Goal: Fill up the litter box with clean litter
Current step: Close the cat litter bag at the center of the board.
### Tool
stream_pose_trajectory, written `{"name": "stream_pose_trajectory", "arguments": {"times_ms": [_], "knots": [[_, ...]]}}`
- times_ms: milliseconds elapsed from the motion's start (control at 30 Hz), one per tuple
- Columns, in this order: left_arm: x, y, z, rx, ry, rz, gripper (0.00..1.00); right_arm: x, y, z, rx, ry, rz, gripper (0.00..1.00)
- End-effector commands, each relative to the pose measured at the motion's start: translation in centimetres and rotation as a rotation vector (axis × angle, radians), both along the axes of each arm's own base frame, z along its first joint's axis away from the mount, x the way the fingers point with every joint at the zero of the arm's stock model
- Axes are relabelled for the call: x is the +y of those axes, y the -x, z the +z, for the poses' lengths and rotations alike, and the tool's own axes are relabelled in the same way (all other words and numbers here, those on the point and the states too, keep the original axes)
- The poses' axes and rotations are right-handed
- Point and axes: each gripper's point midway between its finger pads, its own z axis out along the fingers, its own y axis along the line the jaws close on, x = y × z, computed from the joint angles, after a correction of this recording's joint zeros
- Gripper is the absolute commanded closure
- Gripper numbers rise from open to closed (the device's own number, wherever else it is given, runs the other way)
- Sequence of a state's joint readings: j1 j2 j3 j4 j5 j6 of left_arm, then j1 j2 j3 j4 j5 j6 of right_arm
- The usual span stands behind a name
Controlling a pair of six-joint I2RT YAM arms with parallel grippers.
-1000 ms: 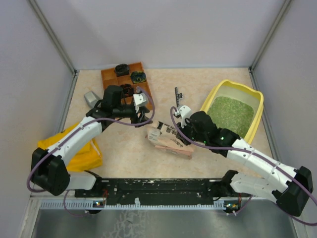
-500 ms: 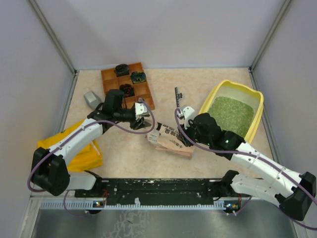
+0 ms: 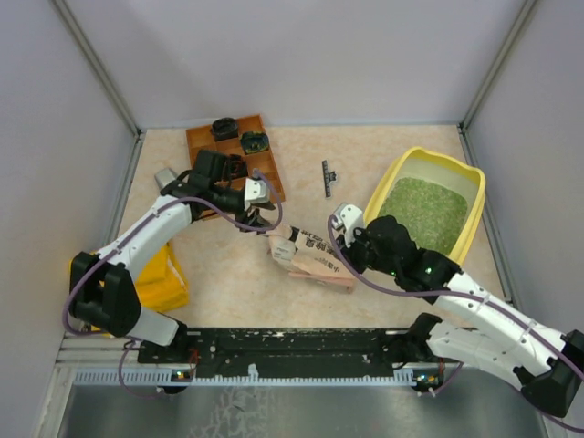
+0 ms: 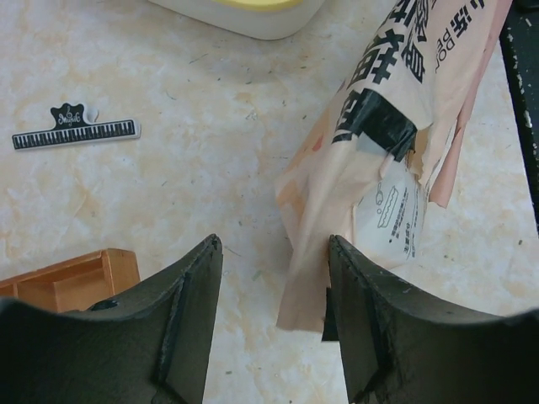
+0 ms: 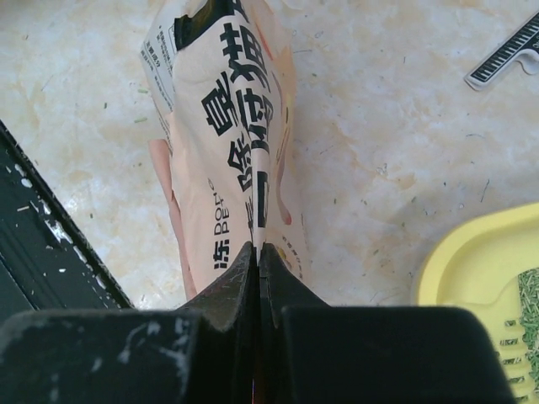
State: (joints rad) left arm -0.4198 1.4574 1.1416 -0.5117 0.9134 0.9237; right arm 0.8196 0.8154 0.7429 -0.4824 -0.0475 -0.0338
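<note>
1. The litter box already has a layer of clean litter across its floor. I'd call it partly filled, with more to go in.
2. The pink pouch stands upright on the table beside the litter box, on the side facing the left arm and not touching the rim.
3. My right gripper is pressed together on a fold at the pouch end nearer the litter box. The pinch looks thin, so I don't trust it to carry the pouch alone.
4. My left gripper is spread wide at the pouch end farther from the litter box. The pouch's corner sits against one finger and nothing is clamped.
5. To do this well, I slide the left fingers so the film sits in the middle of the gap. Then I close on the flat printed part, not on the ragged torn bit.
6. I lift both ends together and keep the pouch level until it's over the litter box, then tip it slowly. I can't tell which end is open, so I check that first.
7. A black clip lies a bit farther out from the litter box than the pouch. I keep the swing away from it.
</note>
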Motion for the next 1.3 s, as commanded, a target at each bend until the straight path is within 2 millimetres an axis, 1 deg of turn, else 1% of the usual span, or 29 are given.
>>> {"name": "stream_pose_trajectory", "arguments": {"times_ms": [0,67,200,333,400,433,500,600,633,667,733,767,800,833,867,900,933,967,1000,1067,1167,1267], "knots": [[0.5,0.9,2.0,0.049,0.114,-0.103,0.42,0.1,0.0,0.8,-0.059,-0.02,0.039,1.0],[0.7,1.0,1.9,0.06,0.109,-0.107,0.42,0.0,0.1,0.9,-0.062,-0.026,0.044,1.0],[0.9,0.7,0.9,0.074,0.08,-0.086,0.42,-0.1,0.2,1.0,-0.077,-0.039,0.038,1.0],[0.8,1.0,0.4,0.096,0.085,-0.105,0.42,-0.1,0.2,0.9,-0.07,-0.044,0.034,1.0],[0.8,0.9,0.3,0.091,0.087,-0.113,0.45,-0.1,0.3,0.8,-0.068,-0.046,0.034,1.0],[0.8,0.8,0.2,0.089,0.084,-0.112,0.49,-0.2,0.3,0.9,-0.072,-0.051,0.033,1.0],[0.9,0.5,0.1,0.08,0.073,-0.104,0.61,-0.2,0.4,1.0,-0.078,-0.056,0.033,1.0],[1.3,-0.4,0.4,0.044,0.047,-0.08,0.88,-0.4,0.4,1.3,-0.088,-0.06,0.031,1.0],[1.5,-0.8,0.7,0.035,0.045,-0.062,0.95,-0.4,0.4,1.3,-0.089,-0.059,0.029,1.0],[1.7,-1.1,1.1,0.029,0.05,-0.045,0.99,-0.4,0.3,1.4,-0.091,-0.06,0.025,1.0],[1.8,-1.4,1.9,0.011,0.068,-0.023,1.0,-0.4,0.3,1.4,-0.087,-0.063,0.02,1.0],[1.6,-1.1,2.2,0.006,0.09,-0.031,1.0,-0.4,0.3,1.6,-0.082,-0.068,0.014,0.98],[1.2,-0.8,2.8,0.002,0.127,-0.044,1.0,-0.2,0.3,2.0,-0.073,-0.083,0.007,0.89],[0.8,-0.6,3.4,-0.014,0.165,-0.059,1.0,0.1,0.4,2.9,-0.059,-0.107,0.01,0.77],[0.9,-0.1,3.4,0.003,0.176,-0.052,1.0,0.6,0.6,3.9,-0.045,-0.132,0.02,0.71],[0.9,-0.2,3.8,-0.019,0.191,-0.036,1.0,1.2,0.8,5.2,-0.035,-0.161,0.033,0.61],[1.0,-0.3,3.8,-0.026,0.195,-0.016,1.0,1.6,0.7,6.2,-0.027,-0.181,0.038,0.57],[1.1,-0.2,3.6,-0.028,0.193,0.005,1.0,2.0,0.5,7.3,-0.025,-0.201,0.035,0.55],[1.4,-0.2,3.3,-0.029,0.184,0.028,1.0,2.6,0.1,7.8,-0.015,-0.213,0.027,0.55],[1.8,-0.5,3.1,-0.039,0.164,0.073,1.0,3.5,-0.5,8.1,-0.005,-0.226,0.026,0.55],[2.3,-0.9,3.2,-0.065,0.146,0.115,1.0,4.5,-1.5,7.8,0.017,-0.22,0.013,0.49],[2.4,-0.5,3.8,-0.109,0.164,0.104,1.0,5.2,-3.3,8.7,0.025,-0.217,-0.049,0.44]]}}
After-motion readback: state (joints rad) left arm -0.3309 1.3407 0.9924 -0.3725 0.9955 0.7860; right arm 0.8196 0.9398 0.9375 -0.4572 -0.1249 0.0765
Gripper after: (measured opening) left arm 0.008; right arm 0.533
